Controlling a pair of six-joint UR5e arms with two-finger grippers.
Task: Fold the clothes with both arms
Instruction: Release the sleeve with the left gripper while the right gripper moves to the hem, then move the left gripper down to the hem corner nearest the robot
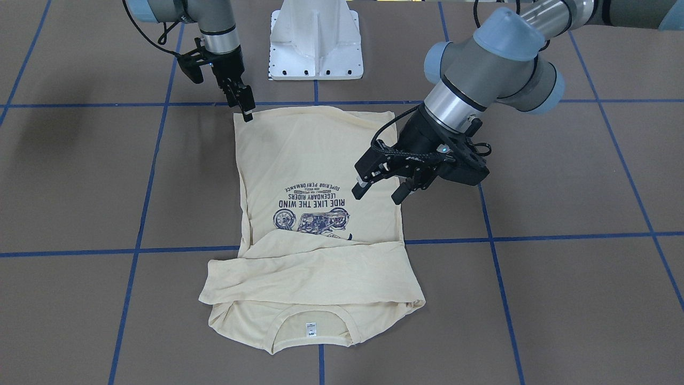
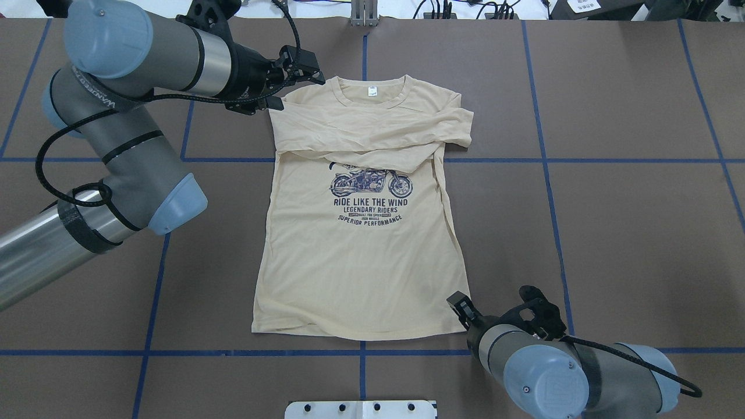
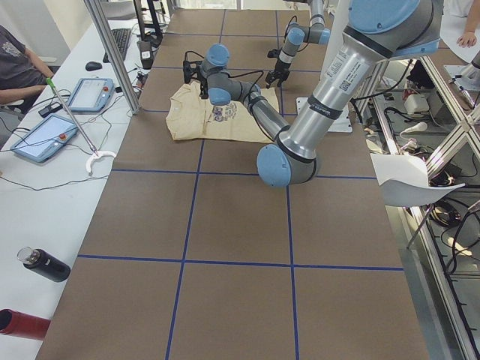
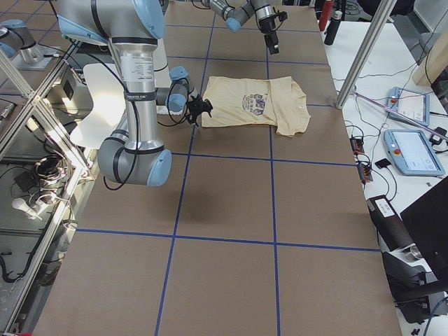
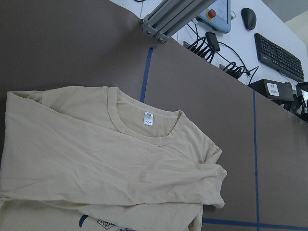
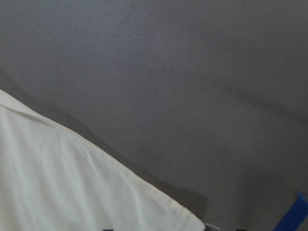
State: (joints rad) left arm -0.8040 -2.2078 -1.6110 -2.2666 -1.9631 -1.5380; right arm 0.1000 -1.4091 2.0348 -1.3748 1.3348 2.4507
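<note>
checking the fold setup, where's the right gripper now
In the overhead view the right gripper is at lower right, touching or just over the shirt at its hem corner on the robot's side.

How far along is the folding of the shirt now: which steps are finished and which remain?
Done: the sleeves lie folded across the chest of the shirt. In hand: the left gripper hovers open above the shirt, and the right gripper sits at a hem corner; it is open and not gripping yet. Left: the body lies flat at full length, so its folds remain.
</note>
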